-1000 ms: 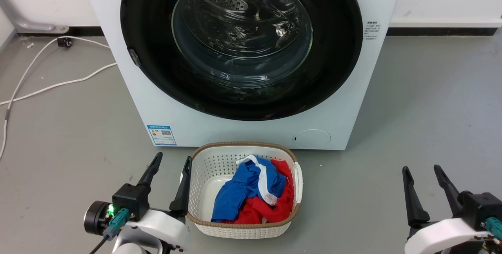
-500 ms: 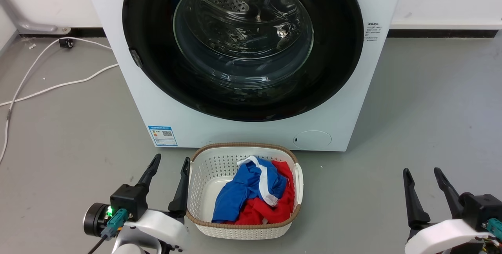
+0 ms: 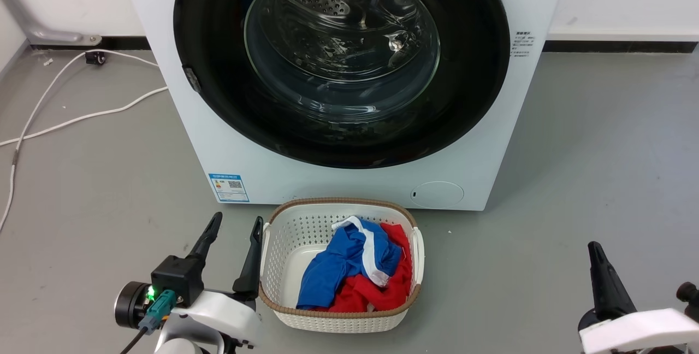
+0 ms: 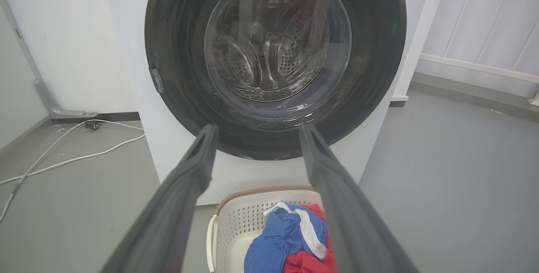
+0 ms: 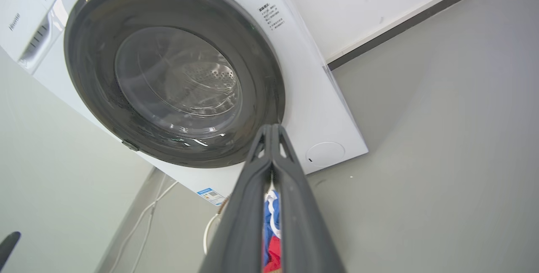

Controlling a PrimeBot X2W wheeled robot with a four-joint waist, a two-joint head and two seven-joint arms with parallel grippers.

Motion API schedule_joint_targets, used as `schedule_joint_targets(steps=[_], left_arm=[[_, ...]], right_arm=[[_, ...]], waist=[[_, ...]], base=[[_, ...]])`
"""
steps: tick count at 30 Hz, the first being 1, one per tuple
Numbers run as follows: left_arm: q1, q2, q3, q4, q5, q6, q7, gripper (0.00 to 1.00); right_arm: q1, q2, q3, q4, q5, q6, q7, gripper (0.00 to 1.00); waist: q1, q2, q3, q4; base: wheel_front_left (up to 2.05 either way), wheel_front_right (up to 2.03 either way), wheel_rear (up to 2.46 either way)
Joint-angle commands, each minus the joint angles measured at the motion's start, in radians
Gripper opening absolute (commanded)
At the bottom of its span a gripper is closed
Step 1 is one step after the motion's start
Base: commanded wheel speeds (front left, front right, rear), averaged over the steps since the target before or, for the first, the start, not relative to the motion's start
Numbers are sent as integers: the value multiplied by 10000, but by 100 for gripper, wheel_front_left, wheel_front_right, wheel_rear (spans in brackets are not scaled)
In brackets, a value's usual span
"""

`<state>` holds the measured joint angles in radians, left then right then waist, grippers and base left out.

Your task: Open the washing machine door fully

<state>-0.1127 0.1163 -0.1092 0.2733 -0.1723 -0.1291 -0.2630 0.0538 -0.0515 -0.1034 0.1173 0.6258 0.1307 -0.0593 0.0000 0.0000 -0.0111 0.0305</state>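
Door [image 3: 469, 70] sits closed on the washing machine [image 3: 262, 179], ahead of and above both claws. Left claw [image 3: 237, 217] gapes open, nearer the rim's tab [image 3: 190, 78]; right claw [image 5: 271, 132] is pinched together, empty.

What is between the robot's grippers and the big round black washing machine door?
Nothing visible. The white plastic laundry basket sits on the floor below the glossy black round glass door, beside the open left gripper and well left of the shut right gripper; open air lies ahead of both.

Laundry basket [image 3: 338, 201] on floor [image 3: 579, 168] before washing machine [image 3: 327, 182], clothes [image 3: 349, 280] inside; cable [image 3: 82, 119] left.
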Motion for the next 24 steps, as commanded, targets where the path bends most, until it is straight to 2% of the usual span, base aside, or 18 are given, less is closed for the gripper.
schedule_joint_targets(steps=[1,5,6,7,11,15,19,24], left_arm=[[-82,-28,46,-51,6,-6,-26,100],[-79,-88,75,-174,51,-6,-26,100],[-143,-114,94,-293,98,-8,-26,100],[-178,-126,106,-344,91,-8,-26,100],[-282,-147,176,-502,103,-10,-26,100],[-547,-163,193,-672,158,-13,-26,100],[-855,-176,75,-887,170,-16,-26,100],[-1219,-169,-14,-1246,194,-10,-26,100]], right_arm=[[-169,20,-8,55,374,1,50,0],[-367,20,-44,418,3805,1,333,0],[-637,14,-237,600,6088,1,639,0],[-773,15,-337,620,6687,1,769,0],[-1568,-18,-1017,875,8113,2,1409,0],[-2665,-423,-1605,1445,8961,2,2052,0],[-3983,-1092,-1981,2191,9410,2,2436,0],[-5807,-2107,-1934,3132,9548,2,3021,0]], waist=[[0,0,7,6],[0,0,75,36],[0,0,231,52],[0,0,311,48],[0,0,726,14],[0,0,1240,21],[0,0,1811,133],[0,0,2505,330]], base=[[0,0,0],[0,0,0],[0,0,0],[0,0,0],[0,0,0],[0,0,0],[0,0,0],[0,0,0]])
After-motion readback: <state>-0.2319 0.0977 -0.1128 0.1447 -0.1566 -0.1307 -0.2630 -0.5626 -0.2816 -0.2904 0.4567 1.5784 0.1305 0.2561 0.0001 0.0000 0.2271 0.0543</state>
